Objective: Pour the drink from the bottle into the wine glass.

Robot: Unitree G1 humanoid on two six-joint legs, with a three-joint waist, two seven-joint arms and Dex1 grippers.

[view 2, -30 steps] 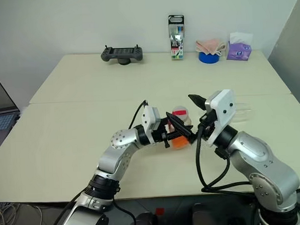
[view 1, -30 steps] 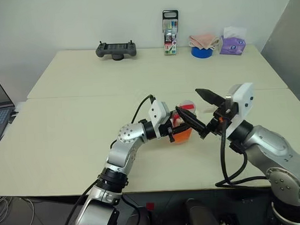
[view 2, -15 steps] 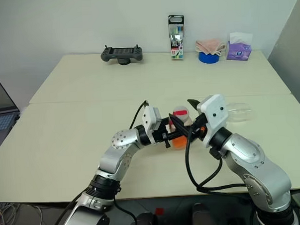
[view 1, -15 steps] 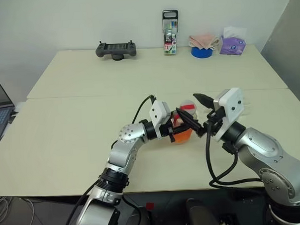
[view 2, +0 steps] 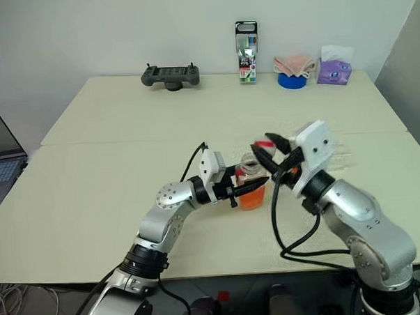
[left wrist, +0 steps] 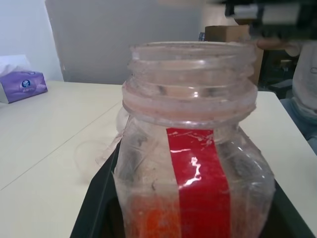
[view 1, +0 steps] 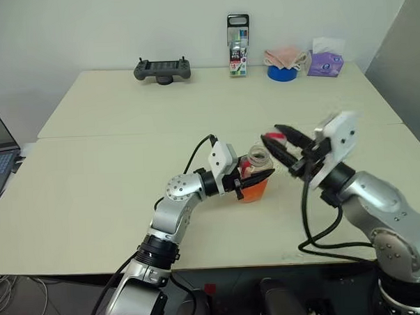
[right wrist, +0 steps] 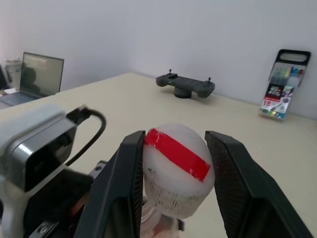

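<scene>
Right pincer (right wrist: 174, 163) clamped on cap (right wrist: 176, 168), above open bottle (view 1: 255, 176); left pincer (view 1: 256, 181) clamps bottle.

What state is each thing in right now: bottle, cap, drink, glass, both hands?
bottle: uncapped, upright, gripped.
drink: orange, low in the bottle.
cap: off the bottle, pinched.
wine glass: clear, no drink visible inside.
left hand: shut on bottle.
right hand: shut on cap.
</scene>
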